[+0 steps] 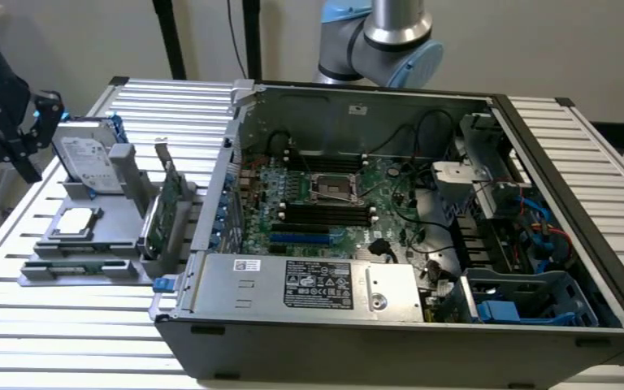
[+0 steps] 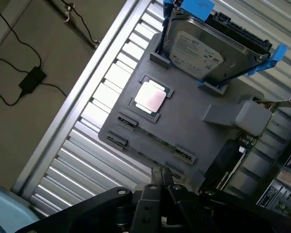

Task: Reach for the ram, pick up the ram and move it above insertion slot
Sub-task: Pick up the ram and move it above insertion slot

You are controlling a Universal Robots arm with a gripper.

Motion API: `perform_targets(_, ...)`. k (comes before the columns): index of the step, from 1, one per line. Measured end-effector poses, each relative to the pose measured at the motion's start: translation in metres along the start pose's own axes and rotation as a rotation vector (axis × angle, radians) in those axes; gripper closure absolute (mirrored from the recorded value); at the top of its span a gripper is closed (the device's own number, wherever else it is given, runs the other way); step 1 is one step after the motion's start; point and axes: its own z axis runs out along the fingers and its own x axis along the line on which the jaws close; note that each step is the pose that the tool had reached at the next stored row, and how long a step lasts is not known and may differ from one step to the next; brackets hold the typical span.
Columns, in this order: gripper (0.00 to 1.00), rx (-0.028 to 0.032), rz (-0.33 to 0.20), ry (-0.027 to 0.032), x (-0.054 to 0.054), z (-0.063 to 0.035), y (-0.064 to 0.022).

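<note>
In the exterior view the hand [image 1: 22, 158] hangs at the exterior view's left edge, partly cut off, over the slatted surface [image 1: 62, 325] beside the grey fixture tray [image 1: 111, 231]. The open computer case [image 1: 399, 333] takes the exterior view's right, its wall close against the tray and the upright card [image 1: 158, 219], leaving little room there. In the wrist view the hand [image 2: 161, 174] has its fingers pressed together, holding nothing. It is just off the tray edge farthest from the hard drive [image 2: 208, 48]. Along that edge the ram [image 2: 153, 137] lies between clips, thin and hard to make out, with bare slats beyond the tray
</note>
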Motion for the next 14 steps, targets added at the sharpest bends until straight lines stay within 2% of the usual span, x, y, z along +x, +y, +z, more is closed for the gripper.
perform_targets(14,0.89,0.0087,-0.254,-0.0039,0.0,0.0,0.0)
